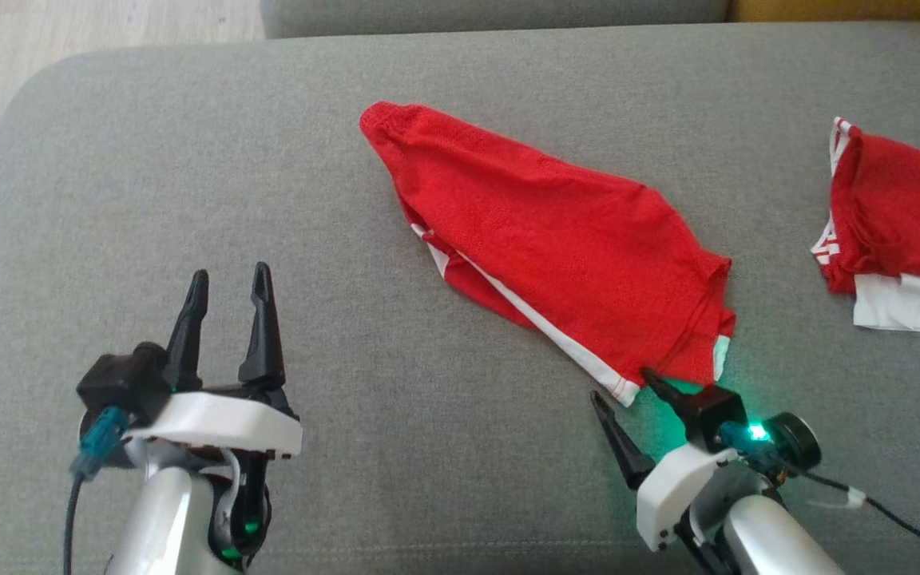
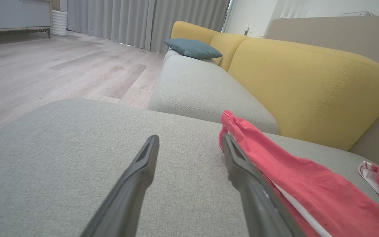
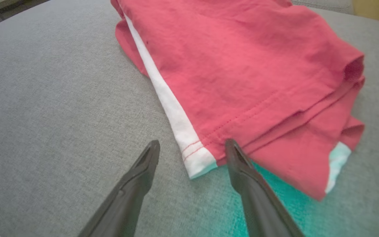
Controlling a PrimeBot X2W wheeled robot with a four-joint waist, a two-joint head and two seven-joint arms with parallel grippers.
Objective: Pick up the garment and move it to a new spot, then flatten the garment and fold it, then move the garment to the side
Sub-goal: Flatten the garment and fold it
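Holding the fingers of the right gripper point(image 1: 620, 384) apart, empty, at the near corner of the red garment point(image 1: 556, 239) lying on the sofa point(image 1: 188, 160). Hovering the left gripper point(image 1: 230, 271) parted, empty, well aside.

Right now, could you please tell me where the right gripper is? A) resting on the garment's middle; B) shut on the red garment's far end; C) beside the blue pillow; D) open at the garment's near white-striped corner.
D: the right gripper is open, its fingertips at the white-striped near corner of the red garment.
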